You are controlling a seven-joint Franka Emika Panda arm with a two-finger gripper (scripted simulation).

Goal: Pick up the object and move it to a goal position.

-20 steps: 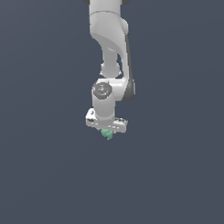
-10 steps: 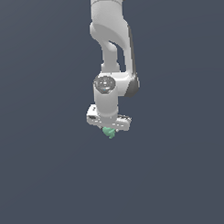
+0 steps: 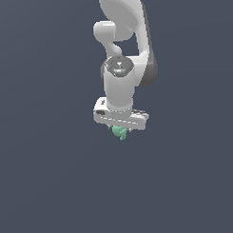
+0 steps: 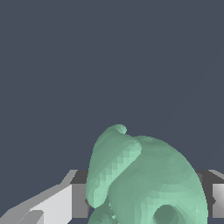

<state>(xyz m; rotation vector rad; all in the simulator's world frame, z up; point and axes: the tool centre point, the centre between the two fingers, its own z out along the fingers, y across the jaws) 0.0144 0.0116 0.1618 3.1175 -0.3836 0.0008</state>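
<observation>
Exterior view: set well back, facing the arm [image 3: 124, 66] from in front and above, whole lower arm in frame against plain dark grey. Wrist view: mounted on the arm, looking along the fingers [image 4: 57, 205], very close to the green blob [image 4: 146, 179]. Shared by both: blob [image 3: 120, 132] and fingers only.

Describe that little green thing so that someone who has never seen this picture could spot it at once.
Find the big white robot arm hanging down the middle of the plain dark grey background. Follow it to the flat white gripper at its lower end. The small mint-green lumpy blob pokes out just beneath, held between the jaws: the only coloured thing there, rounded with a curled stub.
</observation>
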